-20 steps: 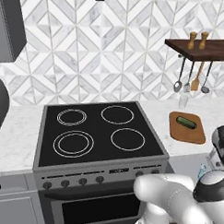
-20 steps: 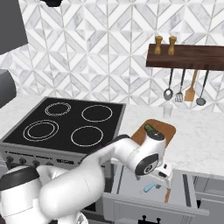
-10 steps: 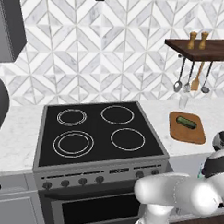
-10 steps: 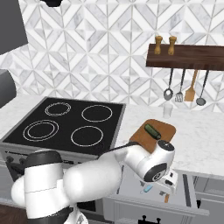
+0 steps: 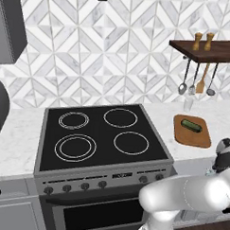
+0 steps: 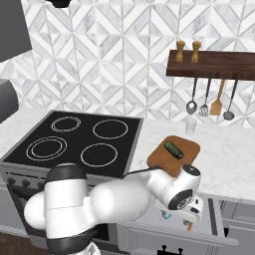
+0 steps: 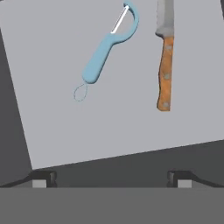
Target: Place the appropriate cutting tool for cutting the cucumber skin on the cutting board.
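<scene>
One peeler (image 7: 107, 41), one knife (image 7: 165, 61), one cucumber (image 6: 174, 149)

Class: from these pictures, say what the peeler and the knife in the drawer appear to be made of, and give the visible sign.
Peeler: probably plastic; uniform matte pale-blue body, with a thin white, perhaps metal, blade strip. Knife: handle looks like wood, orange-brown with small dark rivets; blade looks like metal, plain grey.

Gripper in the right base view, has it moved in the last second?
Yes. The gripper has dropped lower into the open drawer, further below the cutting board, jaws open.
</scene>
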